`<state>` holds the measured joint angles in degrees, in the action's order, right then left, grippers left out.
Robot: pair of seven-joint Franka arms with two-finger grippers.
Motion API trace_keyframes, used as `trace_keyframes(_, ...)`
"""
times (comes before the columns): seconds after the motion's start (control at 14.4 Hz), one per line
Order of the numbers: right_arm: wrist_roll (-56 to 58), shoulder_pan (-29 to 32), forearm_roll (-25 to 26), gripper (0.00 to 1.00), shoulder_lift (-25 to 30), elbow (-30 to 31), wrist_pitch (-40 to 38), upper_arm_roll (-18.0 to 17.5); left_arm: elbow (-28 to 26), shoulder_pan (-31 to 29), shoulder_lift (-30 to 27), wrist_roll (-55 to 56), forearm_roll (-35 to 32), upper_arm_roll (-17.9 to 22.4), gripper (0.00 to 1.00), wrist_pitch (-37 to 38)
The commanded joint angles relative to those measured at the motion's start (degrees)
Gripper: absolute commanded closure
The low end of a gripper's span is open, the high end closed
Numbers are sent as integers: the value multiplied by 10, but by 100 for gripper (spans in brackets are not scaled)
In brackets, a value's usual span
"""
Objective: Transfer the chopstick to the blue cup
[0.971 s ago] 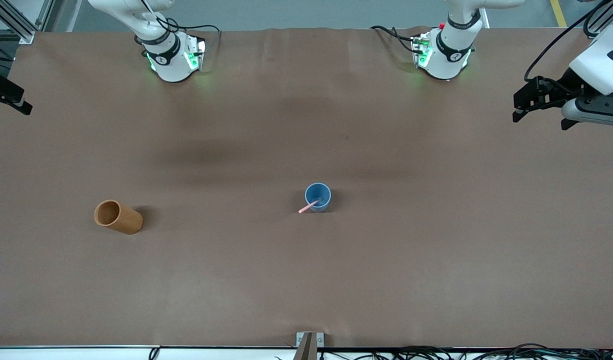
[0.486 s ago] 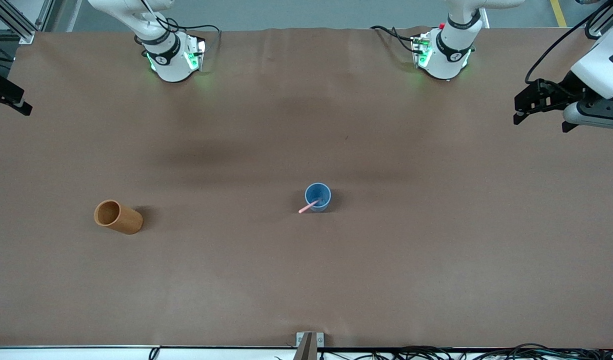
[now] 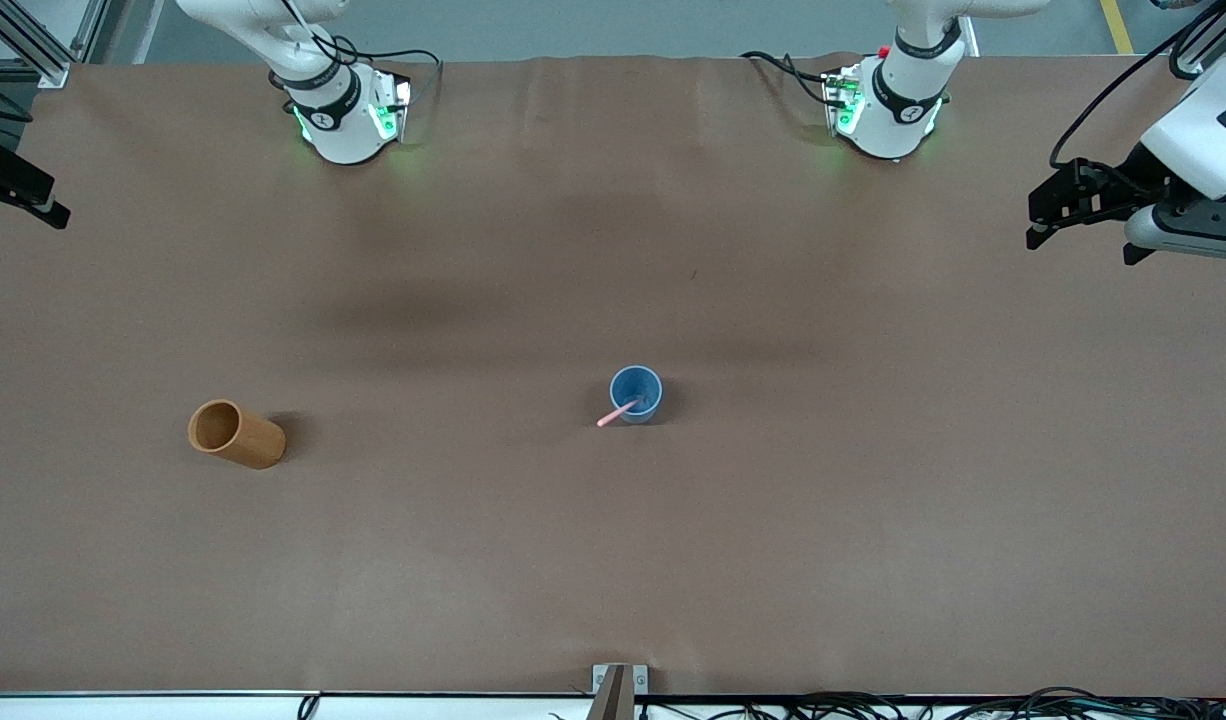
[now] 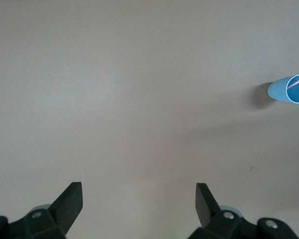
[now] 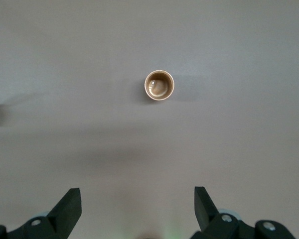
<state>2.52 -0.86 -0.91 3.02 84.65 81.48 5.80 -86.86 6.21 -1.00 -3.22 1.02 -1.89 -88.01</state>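
From the front, the thin pink chopstick leans in the small blue tapered cup mid-table; an orange-brown cylindrical cup stands toward my right arm's end; my left gripper hangs over its own end of the table, empty. My left wrist shows its fingers wide apart over the bare brown table; my right wrist shows my right gripper spread too, holding nothing.

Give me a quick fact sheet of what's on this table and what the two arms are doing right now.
chopstick: pink, standing tilted in the blue cup, its top leaning out over the rim
blue cup: upright, mid-table
orange-brown cup: upright, toward the right arm's end, appears empty
left gripper: open, empty, up over its end of the table
right gripper: open, empty, high above the orange-brown cup
task: looks done
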Motion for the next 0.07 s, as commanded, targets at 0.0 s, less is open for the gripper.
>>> trace_keyframes(0.0,6,32,3,0,1,0,-7,-33,20,0,8,6,2,0,0,14)
